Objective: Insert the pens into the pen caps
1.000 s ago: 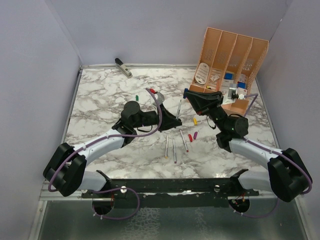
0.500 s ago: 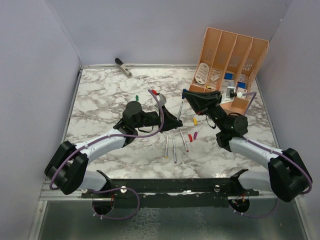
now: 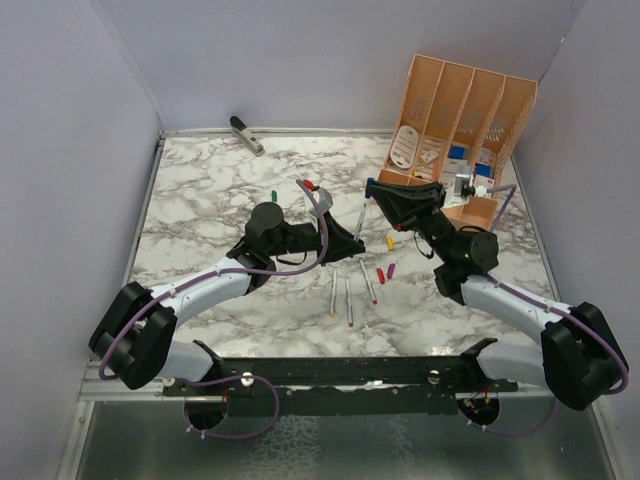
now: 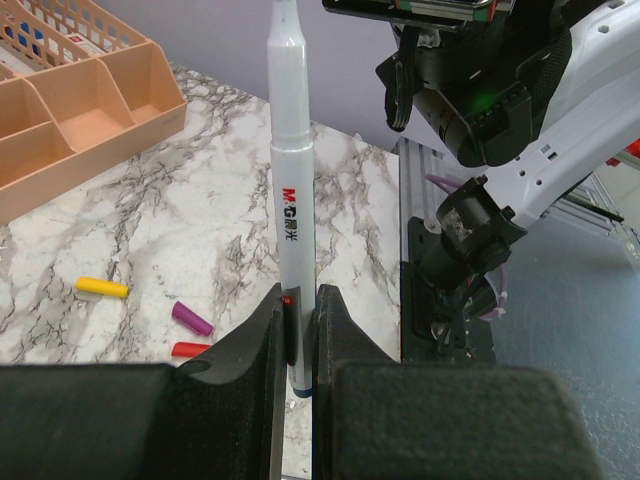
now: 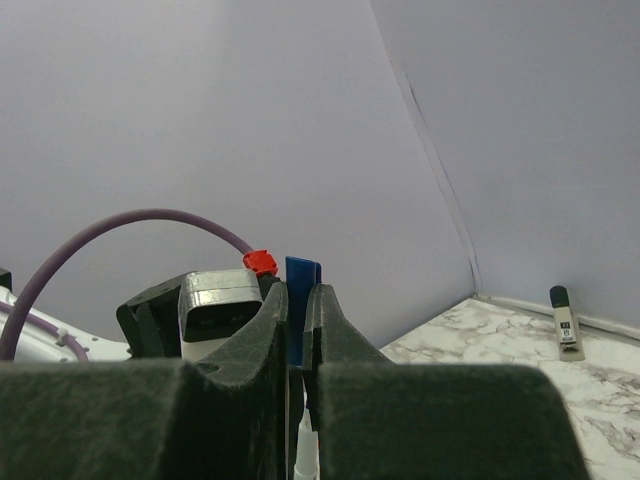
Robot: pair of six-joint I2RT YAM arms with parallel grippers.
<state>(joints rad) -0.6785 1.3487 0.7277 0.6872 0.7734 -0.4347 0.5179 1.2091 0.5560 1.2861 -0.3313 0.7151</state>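
Note:
My left gripper [image 3: 350, 246] is shut on a white pen [image 3: 359, 216], which also shows in the left wrist view [image 4: 291, 180], and holds it tip up above the table. My right gripper [image 3: 372, 190] is shut on the blue cap [image 5: 302, 288] right at the pen's upper end. A white pen tip shows between the right fingers below the cap. Three pens [image 3: 349, 298] lie side by side on the marble. A yellow cap [image 3: 390, 241], a red cap [image 3: 380, 274] and a magenta cap [image 3: 391, 269] lie to their right. A green cap [image 3: 273, 194] lies at mid left.
An orange desk organiser [image 3: 455, 130] stands at the back right, just behind the right gripper. A grey-black stapler-like object [image 3: 246, 134] lies at the back left edge. A purple cable with a red end [image 3: 305, 186] runs along the left arm.
Both arms have shifted only slightly. The pen and the blue cap stay held end to end.

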